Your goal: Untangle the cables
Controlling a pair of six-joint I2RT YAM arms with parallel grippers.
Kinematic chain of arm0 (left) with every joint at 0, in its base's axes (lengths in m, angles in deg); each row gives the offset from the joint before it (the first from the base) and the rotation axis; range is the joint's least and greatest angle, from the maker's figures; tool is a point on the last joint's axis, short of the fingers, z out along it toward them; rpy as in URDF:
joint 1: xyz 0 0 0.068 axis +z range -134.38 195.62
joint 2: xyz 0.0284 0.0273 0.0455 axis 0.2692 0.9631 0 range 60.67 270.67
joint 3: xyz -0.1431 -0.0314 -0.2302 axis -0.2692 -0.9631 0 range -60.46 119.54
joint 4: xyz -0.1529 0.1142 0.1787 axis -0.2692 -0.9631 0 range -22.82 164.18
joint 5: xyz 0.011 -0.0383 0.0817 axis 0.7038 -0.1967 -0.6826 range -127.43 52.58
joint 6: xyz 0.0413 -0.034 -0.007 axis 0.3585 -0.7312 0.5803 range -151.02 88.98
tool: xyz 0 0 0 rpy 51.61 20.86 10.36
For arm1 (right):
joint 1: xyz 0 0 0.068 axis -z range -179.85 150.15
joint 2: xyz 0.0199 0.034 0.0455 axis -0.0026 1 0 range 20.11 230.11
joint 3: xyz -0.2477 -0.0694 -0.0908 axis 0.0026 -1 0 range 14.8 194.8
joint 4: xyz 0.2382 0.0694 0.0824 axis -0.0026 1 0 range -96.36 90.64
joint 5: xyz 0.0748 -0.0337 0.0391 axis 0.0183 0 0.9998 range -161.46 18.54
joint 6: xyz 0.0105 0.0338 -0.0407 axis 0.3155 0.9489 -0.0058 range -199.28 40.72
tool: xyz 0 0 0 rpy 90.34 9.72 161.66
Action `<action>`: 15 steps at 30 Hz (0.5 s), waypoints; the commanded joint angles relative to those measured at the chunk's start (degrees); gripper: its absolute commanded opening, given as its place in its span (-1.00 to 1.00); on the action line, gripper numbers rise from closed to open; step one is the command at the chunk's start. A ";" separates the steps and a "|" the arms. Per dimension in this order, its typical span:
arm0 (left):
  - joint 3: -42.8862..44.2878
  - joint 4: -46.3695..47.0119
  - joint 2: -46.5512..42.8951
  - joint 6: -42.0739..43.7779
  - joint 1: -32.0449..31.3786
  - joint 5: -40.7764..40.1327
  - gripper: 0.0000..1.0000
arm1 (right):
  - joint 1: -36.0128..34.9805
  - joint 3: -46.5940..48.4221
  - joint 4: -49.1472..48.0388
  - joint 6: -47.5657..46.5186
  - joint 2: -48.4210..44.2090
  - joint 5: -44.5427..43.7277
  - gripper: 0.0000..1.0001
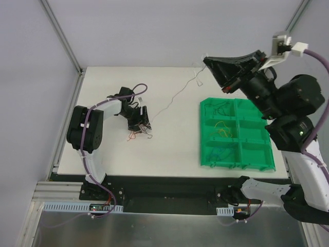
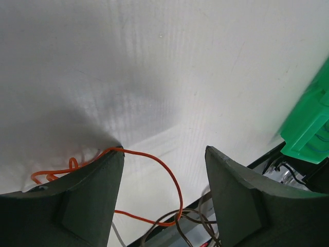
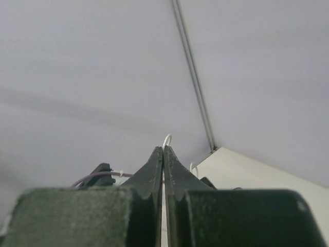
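Top view: the left pincer [image 1: 138, 122] is hanging low over the left-centre of the white counter [image 1: 118, 85], just above a small knot of cables [image 1: 139, 135] that is lying on the surface in reddish and dark strands. Left wrist view: we are seeing its two fingers standing well apart, so this pincer is released and gripping nothing. An orange wire [image 2: 159, 163] is looping across the gap between them, passing the tip of the finger at lower left of the frame; we cannot tell whether it is touching. Darker wires are crossing at the bottom edge. The right pincer [image 1: 207, 60] is raised in the upper right of the top view, beyond the far edge of the green tray [image 1: 257, 163]. Right wrist view: its fingers are pressed together, clenched on a white wire [image 3: 167, 136] whose loop is poking out at the tips. From above, that wire is trailing down and to the left across the counter toward the knot. The tray is sitting at right-centre; its left-hand compartments are holding black strands [image 1: 220, 109] at the top, a yellow strand [image 1: 222, 127] in the middle and a blue strand [image 1: 218, 152] at the bottom.
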 commanded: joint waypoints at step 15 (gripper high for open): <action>1.71 -0.83 0.45 0.56 3.82 -2.50 0.30 | 2.92 15.29 9.68 -12.33 -7.29 -9.57 -1.00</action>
